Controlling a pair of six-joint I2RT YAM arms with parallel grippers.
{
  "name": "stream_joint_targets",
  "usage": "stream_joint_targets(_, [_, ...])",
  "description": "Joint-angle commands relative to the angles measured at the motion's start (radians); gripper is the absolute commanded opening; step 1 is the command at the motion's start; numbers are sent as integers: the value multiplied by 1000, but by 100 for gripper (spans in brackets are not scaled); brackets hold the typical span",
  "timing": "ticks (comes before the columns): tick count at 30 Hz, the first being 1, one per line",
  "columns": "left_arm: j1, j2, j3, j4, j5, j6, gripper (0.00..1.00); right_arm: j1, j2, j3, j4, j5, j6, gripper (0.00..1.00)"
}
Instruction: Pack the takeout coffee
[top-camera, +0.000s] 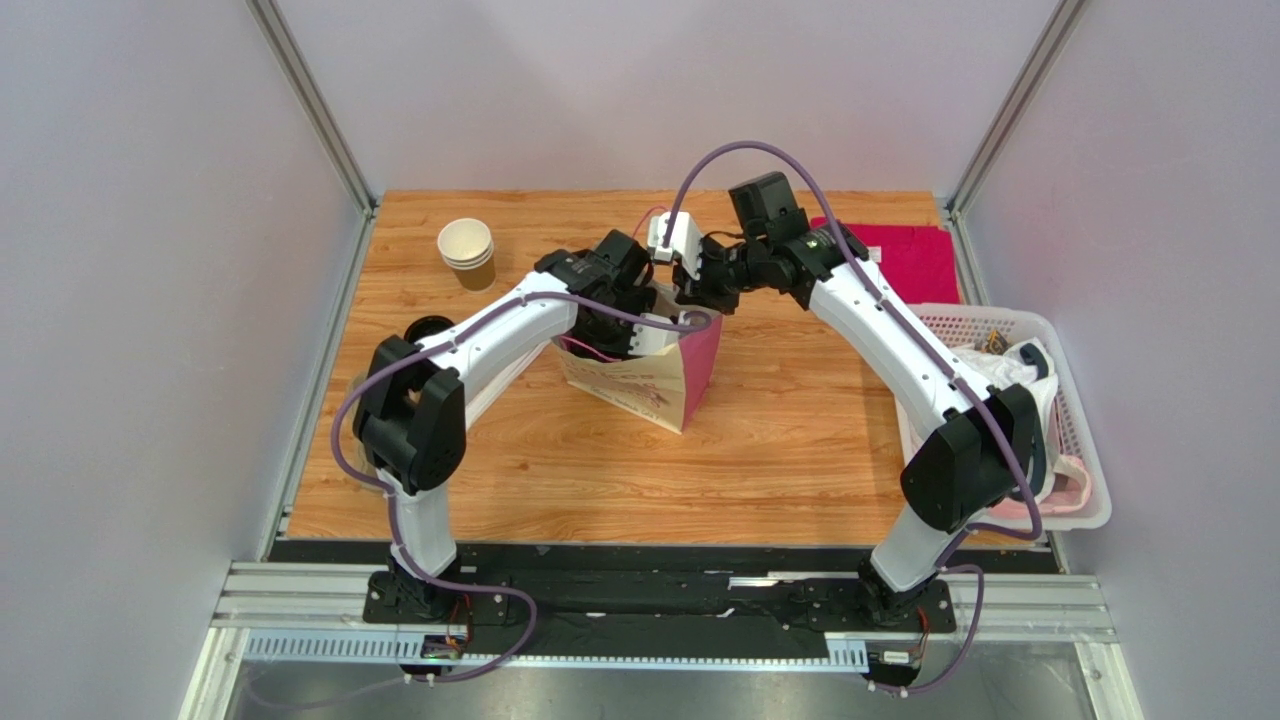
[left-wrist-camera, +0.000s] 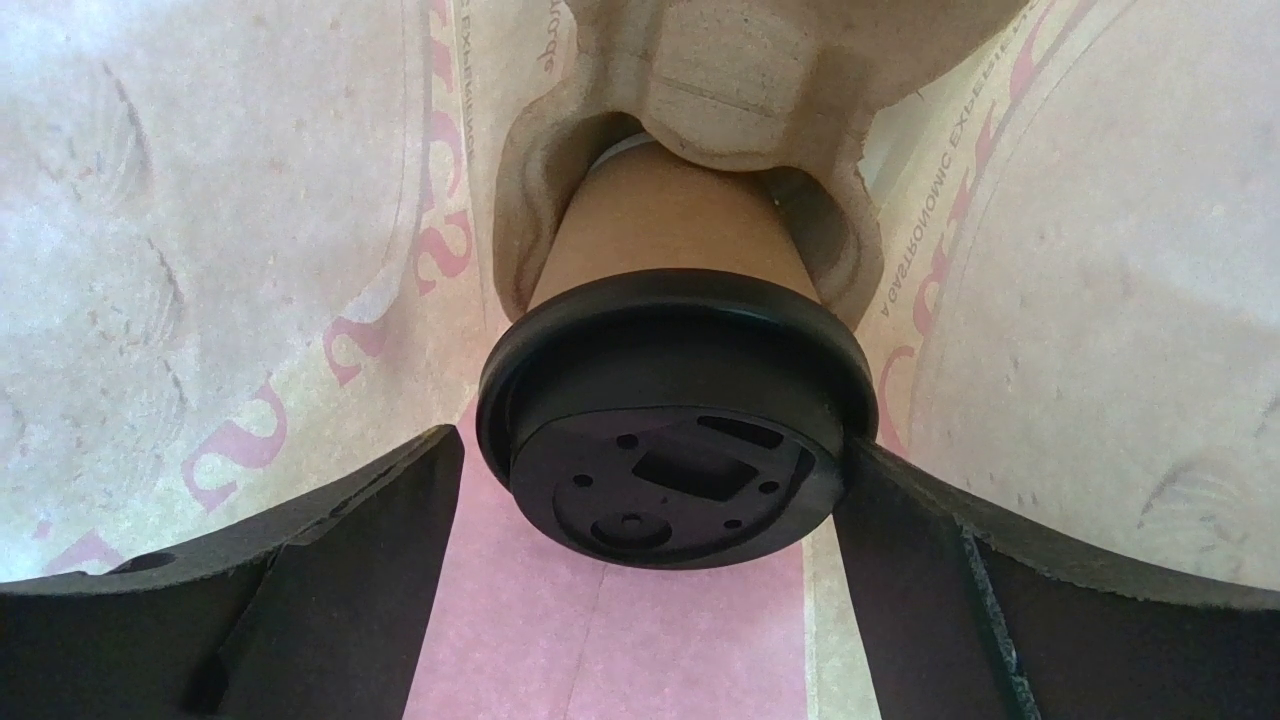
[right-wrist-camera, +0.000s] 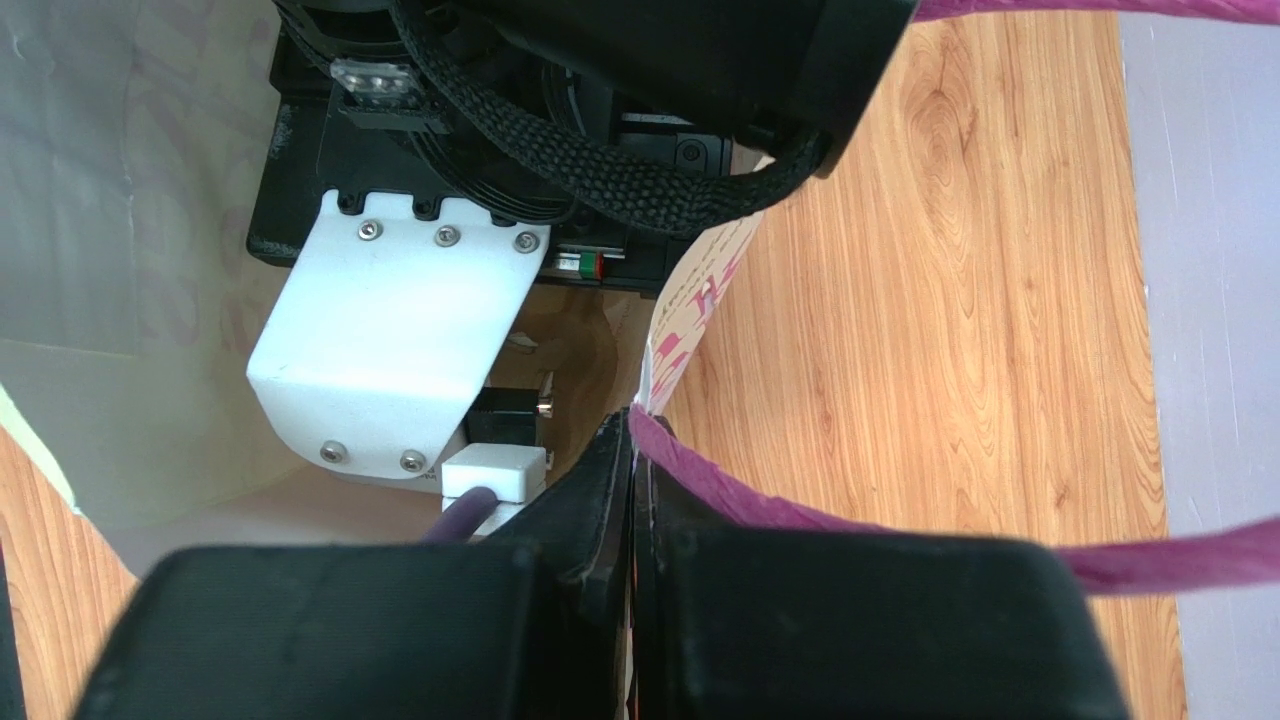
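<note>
kraft takeout coffee (left-wrist-camera: 672, 255), crushable below its stiff lid (left-wrist-camera: 676, 383), is straddled by wide left gripper (left-wrist-camera: 654, 450); bag rim pinched by right gripper (right-wrist-camera: 631, 495).

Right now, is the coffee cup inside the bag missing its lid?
No, a black lid sits on the brown cup, which is seated in the pulp carrier inside the bag.

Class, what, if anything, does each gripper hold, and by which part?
The right gripper pinches the paper bag by its top rim. The left gripper holds nothing, open around the lid of the takeout coffee.
</note>
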Motion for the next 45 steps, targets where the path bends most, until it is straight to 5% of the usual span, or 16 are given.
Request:
stream_joint_targets(1, [5, -17, -37, 23, 56, -18, 99, -4, 26, 26, -23, -11, -8, 0])
stream_joint_targets(45, [-15, -254, 16, -19, 194, -41, 99, -9, -33, -61, 86, 58, -27, 0])
